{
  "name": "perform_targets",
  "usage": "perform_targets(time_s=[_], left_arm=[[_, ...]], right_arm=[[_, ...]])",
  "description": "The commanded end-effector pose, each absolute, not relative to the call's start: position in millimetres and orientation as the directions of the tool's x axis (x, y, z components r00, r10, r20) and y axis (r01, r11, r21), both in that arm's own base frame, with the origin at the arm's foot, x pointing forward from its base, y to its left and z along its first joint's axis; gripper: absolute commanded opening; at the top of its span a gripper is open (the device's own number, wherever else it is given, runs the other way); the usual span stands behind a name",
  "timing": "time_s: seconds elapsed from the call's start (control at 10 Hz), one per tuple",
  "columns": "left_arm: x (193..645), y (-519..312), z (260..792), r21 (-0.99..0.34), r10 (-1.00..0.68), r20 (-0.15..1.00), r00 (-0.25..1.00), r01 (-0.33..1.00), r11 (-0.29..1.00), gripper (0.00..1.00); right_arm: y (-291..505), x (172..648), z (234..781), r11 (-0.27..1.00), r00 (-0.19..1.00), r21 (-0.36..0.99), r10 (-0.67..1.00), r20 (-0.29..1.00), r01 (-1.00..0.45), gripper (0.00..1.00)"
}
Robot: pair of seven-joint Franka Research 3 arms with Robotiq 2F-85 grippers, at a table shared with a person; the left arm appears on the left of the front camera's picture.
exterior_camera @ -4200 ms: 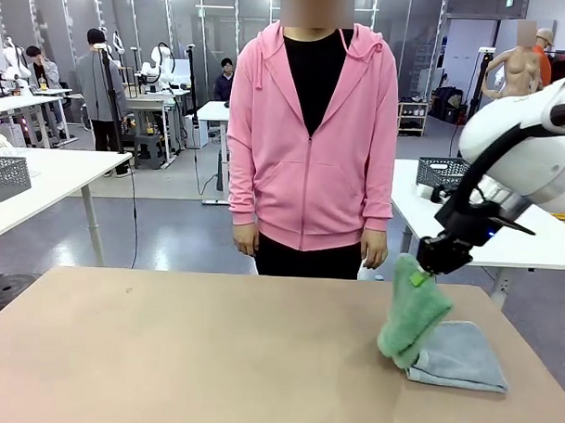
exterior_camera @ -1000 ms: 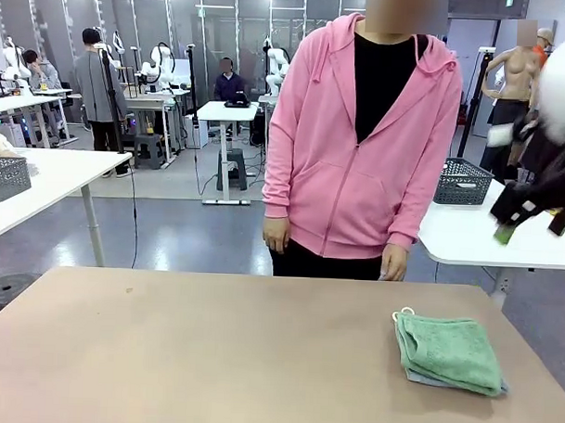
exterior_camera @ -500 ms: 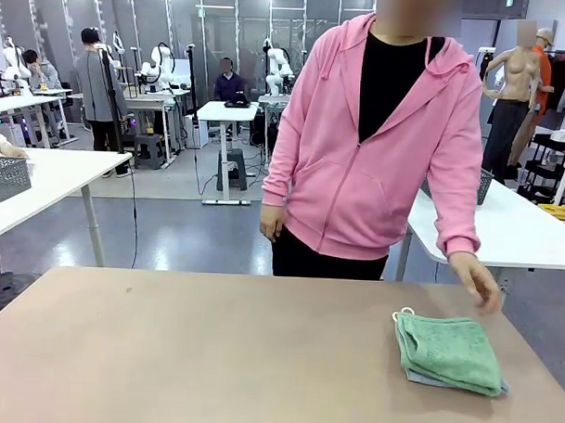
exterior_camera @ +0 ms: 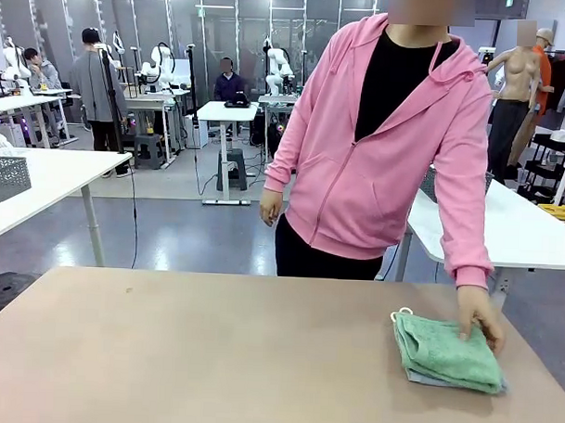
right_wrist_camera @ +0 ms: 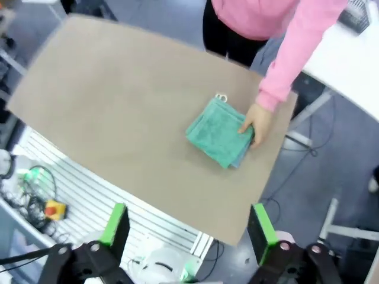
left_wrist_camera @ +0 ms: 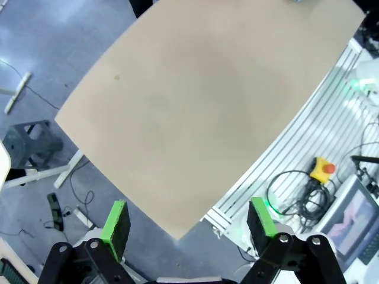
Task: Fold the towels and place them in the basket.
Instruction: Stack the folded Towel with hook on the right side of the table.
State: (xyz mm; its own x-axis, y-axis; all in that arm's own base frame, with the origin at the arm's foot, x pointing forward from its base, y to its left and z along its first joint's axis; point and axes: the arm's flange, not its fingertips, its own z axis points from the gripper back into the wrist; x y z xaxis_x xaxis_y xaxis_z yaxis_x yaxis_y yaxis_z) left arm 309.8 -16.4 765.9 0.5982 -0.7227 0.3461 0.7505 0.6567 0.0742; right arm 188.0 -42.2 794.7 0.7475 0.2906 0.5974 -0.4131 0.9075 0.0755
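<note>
A folded green towel (exterior_camera: pixel 442 350) lies on a light blue-grey towel (exterior_camera: pixel 444 381) at the right of the tan table (exterior_camera: pixel 212 358). The person's hand (exterior_camera: pixel 481 321) rests on the stack's far right corner. From high above, the right wrist view shows the same green towel (right_wrist_camera: pixel 214 131) with the hand (right_wrist_camera: pixel 255 122) on it and the blue-grey towel's edge (right_wrist_camera: pixel 239 157) peeking out. My right gripper (right_wrist_camera: pixel 188 225) is open, far above the table's near edge. My left gripper (left_wrist_camera: pixel 188 223) is open too, high over the table's left end. A grey basket is on the white table at the left.
A person in a pink hoodie (exterior_camera: pixel 386 159) stands at the far side, leaning toward the right corner. White tables (exterior_camera: pixel 42 180) stand beyond, one with a grey crate (exterior_camera: pixel 5 177). Cables and an emergency stop button (left_wrist_camera: pixel 323 170) lie by the robot base.
The right arm released the green towel onto the blue-grey one and withdrew upward out of the front view. The person stepped right and lowered a hand onto the stack.
</note>
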Motion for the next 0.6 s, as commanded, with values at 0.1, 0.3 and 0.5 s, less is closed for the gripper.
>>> perform_targets(time_s=[0.1,0.3,0.5], left_arm=[[306.8,-29.0,759.2,0.079,-0.79,0.258,0.556,0.803,0.591,1.0],[309.6,-26.9,758.7,0.063,-0.756,0.302,0.581,0.779,0.624,1.0],[309.6,-26.9,758.7,0.063,-0.756,0.302,0.581,0.779,0.624,1.0]], right_arm=[[-39.4,171.0,823.5,0.91,0.729,0.075,0.274,0.628,-0.407,1.0],[-44.8,168.5,819.6,0.91,0.718,0.056,0.286,0.635,-0.411,1.0],[-44.8,168.5,819.6,0.91,0.718,0.056,0.286,0.635,-0.411,1.0]])
